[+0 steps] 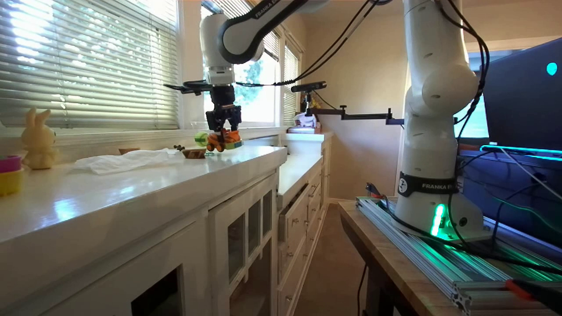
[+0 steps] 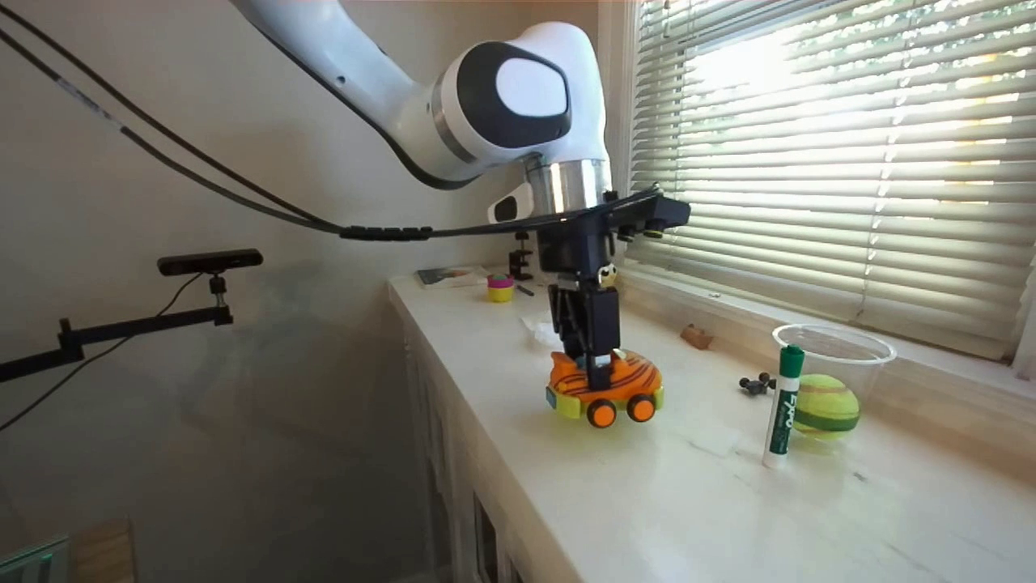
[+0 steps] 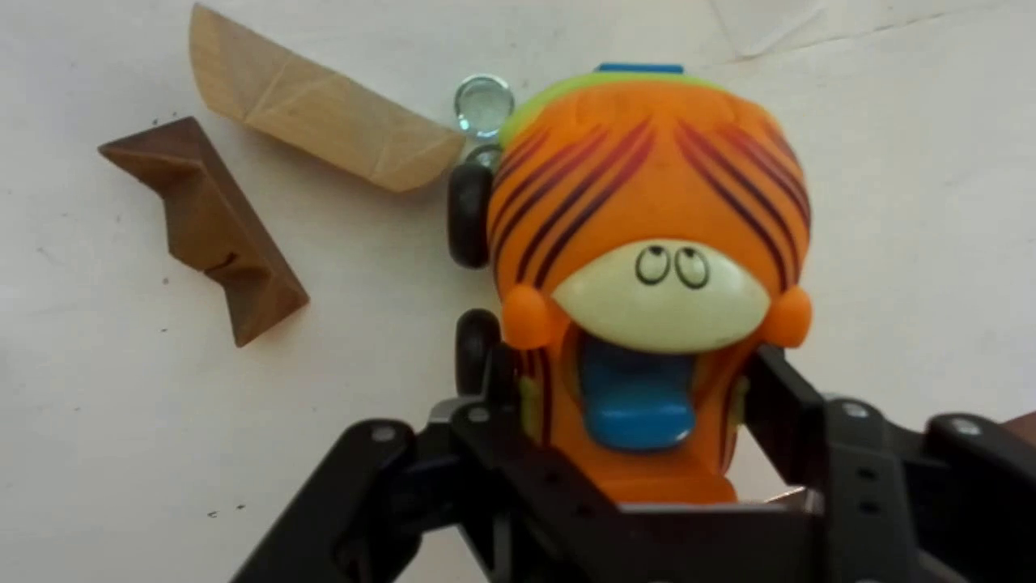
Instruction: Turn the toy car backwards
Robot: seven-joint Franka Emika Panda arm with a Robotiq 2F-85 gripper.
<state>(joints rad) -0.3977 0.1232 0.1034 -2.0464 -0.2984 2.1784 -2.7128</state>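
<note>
The toy car is orange with dark stripes, a green base and dark wheels with orange hubs. It shows in both exterior views (image 1: 214,143) (image 2: 635,379) and large in the wrist view (image 3: 647,194). My gripper (image 2: 595,372) points straight down over it, also in an exterior view (image 1: 225,129). In the wrist view the two fingers (image 3: 639,368) press on the car's sides near its blue seat, behind the pale windshield with drawn eyes. The car hangs slightly above the white counter (image 2: 518,405), a little tilted. The far finger is partly hidden by the car.
A green-capped marker (image 2: 782,413) stands upright beside a clear cup (image 2: 878,356) and a green ball (image 2: 825,409). Brown (image 3: 218,227) and light (image 3: 324,113) wooden pieces and a clear gem (image 3: 483,105) lie below. A yellow rabbit (image 1: 38,142) and white cloth (image 1: 127,160) are farther along.
</note>
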